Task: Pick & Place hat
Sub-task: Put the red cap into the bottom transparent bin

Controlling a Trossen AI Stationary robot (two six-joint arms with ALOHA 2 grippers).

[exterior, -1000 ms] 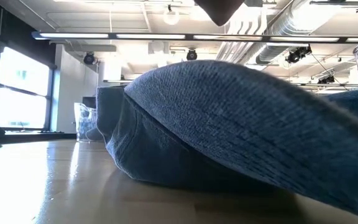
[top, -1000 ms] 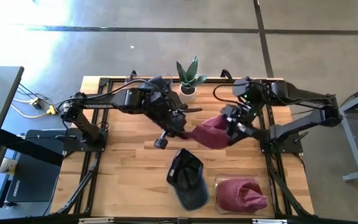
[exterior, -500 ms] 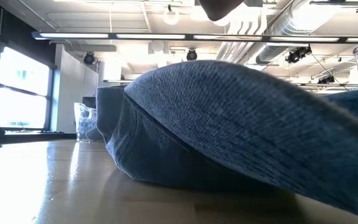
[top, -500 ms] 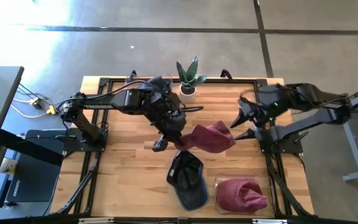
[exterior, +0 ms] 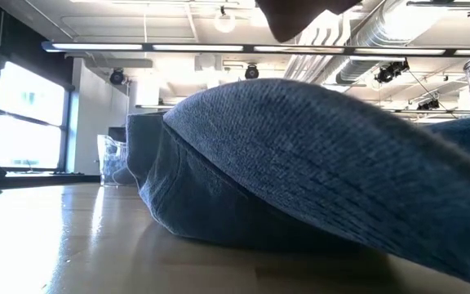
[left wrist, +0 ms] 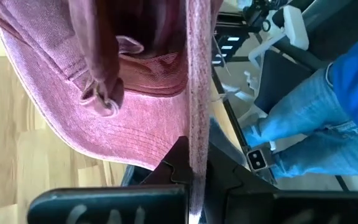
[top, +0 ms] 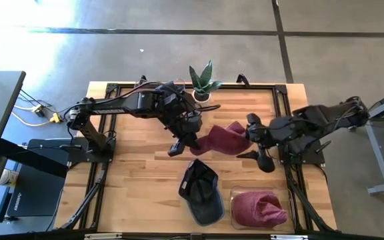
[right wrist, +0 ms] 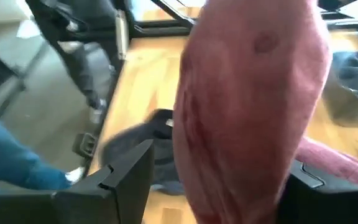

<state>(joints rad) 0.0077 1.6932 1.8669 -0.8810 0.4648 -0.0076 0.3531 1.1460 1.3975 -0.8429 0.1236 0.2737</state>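
A maroon hat (top: 222,139) hangs above the middle of the table. My left gripper (top: 184,137) is shut on its left end. My right gripper (top: 256,143) is open at the hat's right end. In the right wrist view its fingers (right wrist: 126,171) stand on either side of the hat (right wrist: 247,99), and I see no touch. The hat's underside shows at the top of the low view (exterior: 296,15). A dark blue cap (top: 201,191) lies open side up on the table's near middle and fills the low view (exterior: 300,180). My left gripper pinches the maroon hat's brim (left wrist: 194,163) between its two fingers, at the brim's edge, which runs straight out from the fingertips. The fingers come from the table's left, slanting down. The hat is lifted clear of the table, and its crown (left wrist: 104,68) sags to one side.
A clear container (top: 240,197) at the near right holds a second maroon hat (top: 259,208). A potted plant (top: 202,83) stands at the far middle. A person's blue-trousered legs (left wrist: 309,124) show beyond the table's edge.
My right gripper has let go of the maroon hat, opened wide and drawn back toward the table's right edge. It has then turned and come back, with open fingers, to the hat's right end. The hat has stayed lifted in my left gripper and has spread out to the right.
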